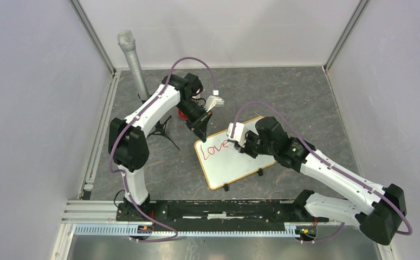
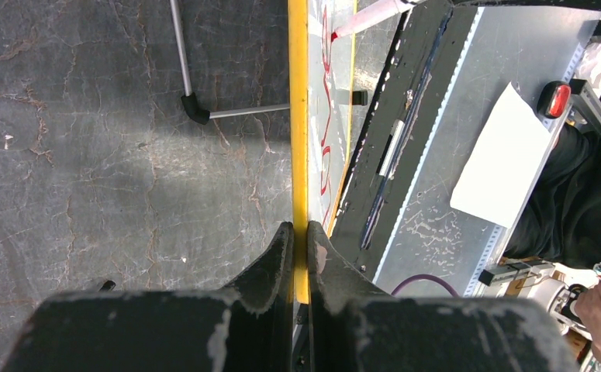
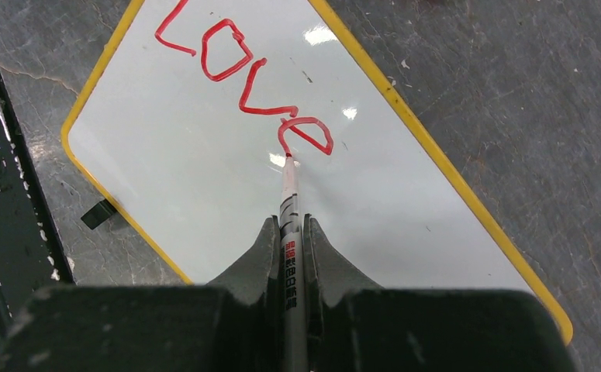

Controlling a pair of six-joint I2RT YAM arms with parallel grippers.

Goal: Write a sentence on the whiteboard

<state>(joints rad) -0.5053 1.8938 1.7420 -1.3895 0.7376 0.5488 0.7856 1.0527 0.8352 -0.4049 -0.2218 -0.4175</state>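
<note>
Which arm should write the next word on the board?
The right one, probably. The right gripper holds the marker, its tip at the end of Love on the whiteboard. The left gripper is busy pinching the whiteboard's edge.

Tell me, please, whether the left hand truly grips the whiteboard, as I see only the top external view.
Observer: Yes; the left wrist view shows the left hand shut on the whiteboard, one finger on each side of its yellow frame.
Operator: Thank you. Where is the marker's tip?
Observer: In the right wrist view the marker has its red tip at the lower left of the "e" in Love, apparently on the board.
Operator: And is it held straight?
Observer: It runs straight out between the fingers of the right hand, which is shut on its barrel.
</note>
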